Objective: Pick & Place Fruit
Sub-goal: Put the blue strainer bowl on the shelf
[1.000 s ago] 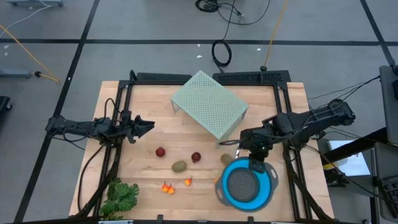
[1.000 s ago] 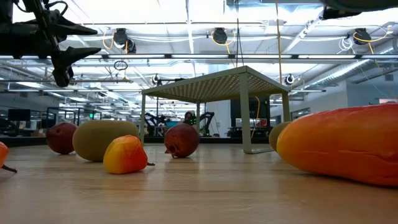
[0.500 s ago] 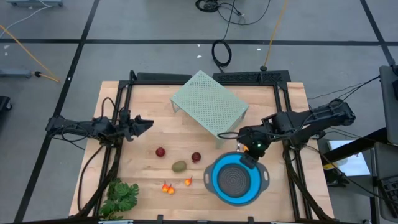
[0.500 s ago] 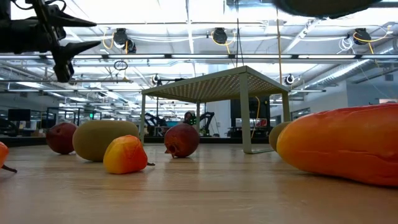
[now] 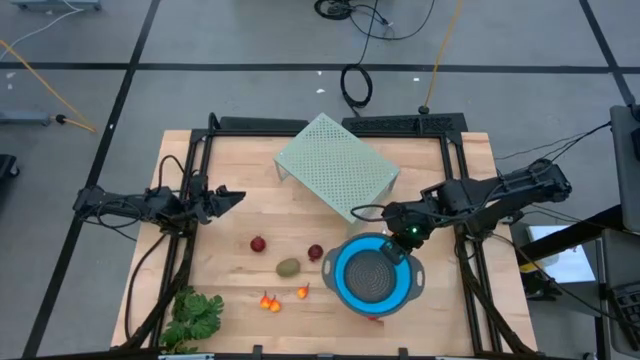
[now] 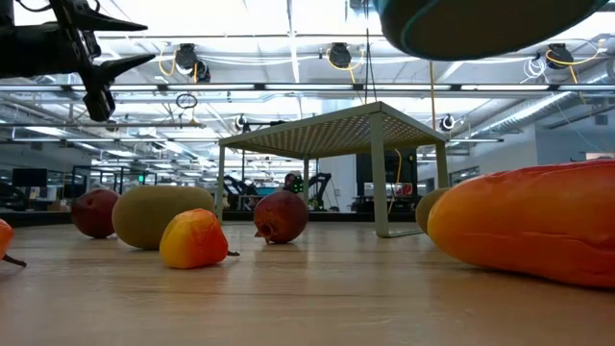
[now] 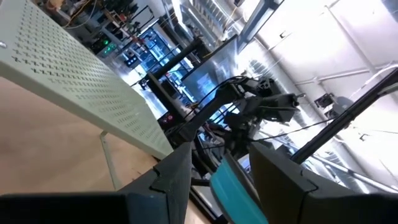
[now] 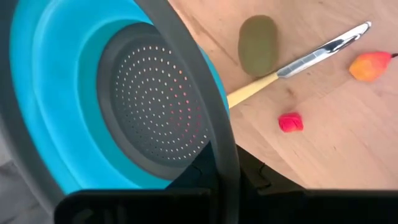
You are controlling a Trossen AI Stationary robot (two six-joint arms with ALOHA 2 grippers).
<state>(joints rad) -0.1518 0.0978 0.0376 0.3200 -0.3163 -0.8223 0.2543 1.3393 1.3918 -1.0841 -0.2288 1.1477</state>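
Fruit: 2 dark red balls (image 5: 258, 244), an olive oval (image 5: 288, 267) and orange-red bits (image 5: 270, 302) lie loose on the surface (image 5: 240, 165).
Right tool (image 5: 404, 240): clamped on the blue colander (image 5: 372, 278) rim, carried aloft (likely toward the fruit).
Left tool (image 5: 226, 198): part-open, empty, hovering beyond the balls.

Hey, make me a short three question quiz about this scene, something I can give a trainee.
1. True or false: the blue silicone colander with the grey perforated centre rests flat on the wooden table.
2. Pick one: the right end effector is A open and empty, B shut on the colander's rim, C resting on the table.
3. How many dark red ball fruits lie on the table?
Key: 1 false, it hangs lifted; 2 B; 3 two.
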